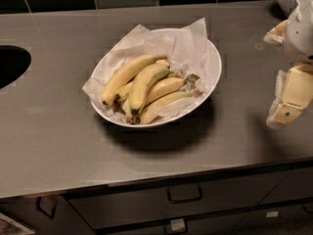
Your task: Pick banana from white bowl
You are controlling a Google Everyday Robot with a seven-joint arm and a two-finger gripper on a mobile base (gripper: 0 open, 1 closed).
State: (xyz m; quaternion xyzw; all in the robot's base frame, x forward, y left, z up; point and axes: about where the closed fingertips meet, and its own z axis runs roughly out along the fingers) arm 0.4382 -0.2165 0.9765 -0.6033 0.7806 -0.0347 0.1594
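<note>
The gripper (286,106) hangs at the right edge of the frame, well apart from the white bowl (215,75) in the middle of the counter (58,141), touching neither it nor any fruit. It carries nothing I can see, and it stands fully open.

The banana (146,84), plump, curved and greenish, lies on top of the pile at the centre of the bowl, dark tip toward the lower left.

Now the risks. It's packed tight: a longer, paler banana (124,75) presses along its upper-left side and thinner ones (166,88) sit just under its right, so a careless grasp could catch two at once or nudge the wrong one. The crumpled paper (188,45) lining the bowl could snag and lift with it. And that shallow bowl may slide or tip if the approach pushes sideways on the rim.
</note>
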